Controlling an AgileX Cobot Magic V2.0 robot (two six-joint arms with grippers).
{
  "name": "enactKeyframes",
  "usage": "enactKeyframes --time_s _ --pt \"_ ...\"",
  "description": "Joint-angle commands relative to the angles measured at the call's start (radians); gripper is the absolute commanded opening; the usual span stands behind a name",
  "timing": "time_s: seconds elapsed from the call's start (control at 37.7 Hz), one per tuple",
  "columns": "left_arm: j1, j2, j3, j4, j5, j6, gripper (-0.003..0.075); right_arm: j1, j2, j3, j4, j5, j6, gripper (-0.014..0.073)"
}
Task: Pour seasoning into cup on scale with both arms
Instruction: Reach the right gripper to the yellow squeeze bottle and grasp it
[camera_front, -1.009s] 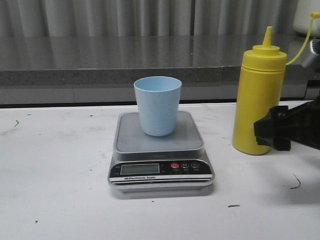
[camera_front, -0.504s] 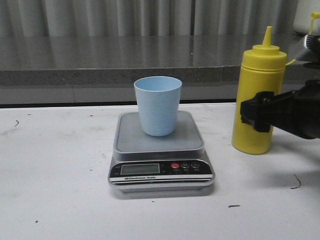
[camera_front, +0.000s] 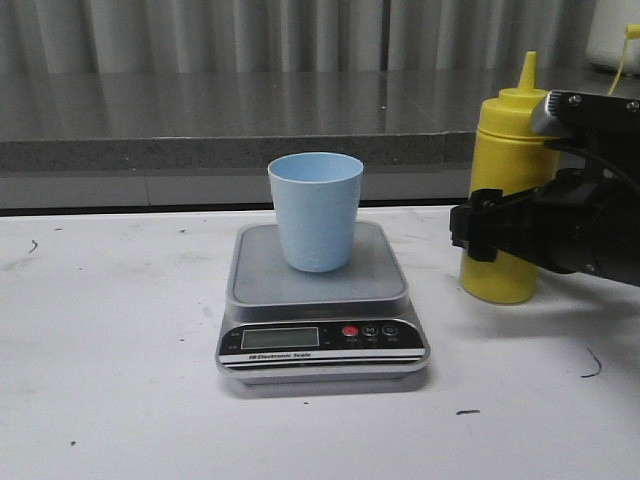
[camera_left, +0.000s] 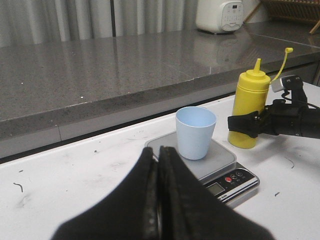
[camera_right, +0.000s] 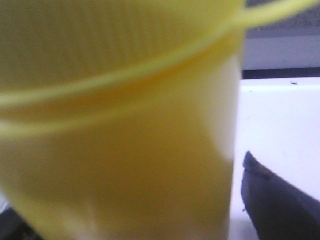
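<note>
The pale blue cup (camera_front: 316, 210) stands upright on the grey platform of the scale (camera_front: 262, 278) at the table's middle. The yellow seasoning bottle (camera_front: 505, 130) stands upright on the table to the right of the scale. My right gripper (camera_front: 480, 235) reaches in from the right at the bottle's mid-height, jaws open on either side of it. In the right wrist view the bottle (camera_right: 120, 125) fills the frame, with a gap between it and one finger (camera_right: 272, 200). My left gripper (camera_left: 158, 162) is shut and empty, held back from the cup (camera_left: 195, 132) and scale (camera_left: 222, 170).
A grey stone counter ledge (camera_front: 200, 120) runs behind the white table. A white appliance (camera_left: 220, 15) and a wicker rack (camera_left: 295, 7) stand on it at the back right. The bottle's tether (camera_left: 280, 65) arcs up to its right.
My right gripper has moved left, from beside the bottle to astride its middle. The bottle has shifted slightly left. The cup and scale have not moved.
</note>
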Motion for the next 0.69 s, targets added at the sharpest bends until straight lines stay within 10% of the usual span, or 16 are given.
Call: enactKeyframes --time_s 0.0,0.32,0.66 --pt "0.000 0.010 -0.025 -0.013 -0.087 -0.008 -0.0020 -0.001 -0.033 -0.020 -0.005 -0.098 0.001 0.0620" --pt "0.000 0.010 -0.025 -0.013 -0.087 -0.008 -0.0020 -0.001 -0.035 -0.020 -0.005 -0.107 0.000 0.0177" --pt "0.000 0.010 -0.025 -0.013 -0.087 -0.008 -0.0020 -0.001 -0.156 -0.024 -0.075 -0.055 -0.140 0.0167"
